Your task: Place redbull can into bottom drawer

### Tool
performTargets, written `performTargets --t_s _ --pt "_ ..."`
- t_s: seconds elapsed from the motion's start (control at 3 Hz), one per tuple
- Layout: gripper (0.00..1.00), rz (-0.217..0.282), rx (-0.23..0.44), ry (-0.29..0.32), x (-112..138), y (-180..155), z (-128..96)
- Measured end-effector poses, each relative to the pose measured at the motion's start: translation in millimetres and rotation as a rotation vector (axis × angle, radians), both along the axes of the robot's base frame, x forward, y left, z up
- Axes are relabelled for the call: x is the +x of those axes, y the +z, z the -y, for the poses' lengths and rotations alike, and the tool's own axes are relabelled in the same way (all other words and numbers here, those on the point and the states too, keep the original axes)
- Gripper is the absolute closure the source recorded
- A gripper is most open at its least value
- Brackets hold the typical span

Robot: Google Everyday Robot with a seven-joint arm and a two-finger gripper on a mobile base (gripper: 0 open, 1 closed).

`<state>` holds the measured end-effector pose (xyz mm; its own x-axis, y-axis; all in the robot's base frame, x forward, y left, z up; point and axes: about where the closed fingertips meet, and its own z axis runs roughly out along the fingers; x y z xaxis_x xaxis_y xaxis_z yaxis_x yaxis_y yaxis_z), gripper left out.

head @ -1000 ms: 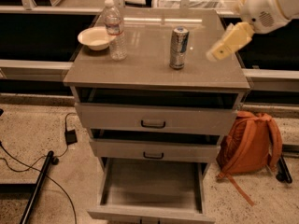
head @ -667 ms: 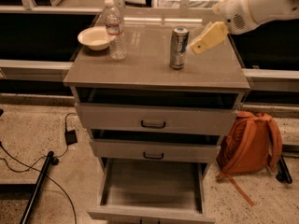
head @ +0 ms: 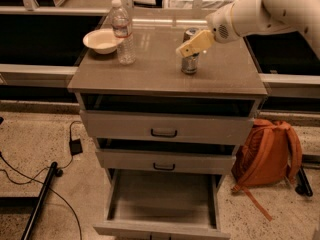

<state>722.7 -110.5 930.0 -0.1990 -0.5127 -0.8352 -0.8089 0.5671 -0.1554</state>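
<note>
The redbull can [head: 190, 63] stands upright on the grey cabinet top [head: 150, 69], right of centre. My gripper [head: 192, 45] comes in from the upper right on the white arm and overlaps the can's upper part, its yellowish fingers [head: 196, 43] in front of the can's middle. The bottom drawer [head: 162, 200] is pulled out, its plain grey inside bare.
A clear water bottle [head: 123, 33] and a white bowl [head: 103, 40] stand at the top's left back. The two upper drawers [head: 165, 130] stand slightly ajar. An orange backpack [head: 267, 153] lies on the floor to the right; cables and a black pole [head: 40, 196] lie to the left.
My gripper has moved left from beside the can to right at it, now overlapping its upper part. The can has not moved.
</note>
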Motion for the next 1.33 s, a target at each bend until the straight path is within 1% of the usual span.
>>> performTargets --t_s 0.33,0.67,1.0,1.33 --pt "0.18 -0.015 0.031 0.019 13 -10 -17" --pt "0.41 -0.034 0.071 0.047 14 -14 -24" --pt "0.64 -0.051 0.102 0.109 -9 -10 -26" --pt "0.88 -0.057 0.146 0.196 -52 -4 -27"
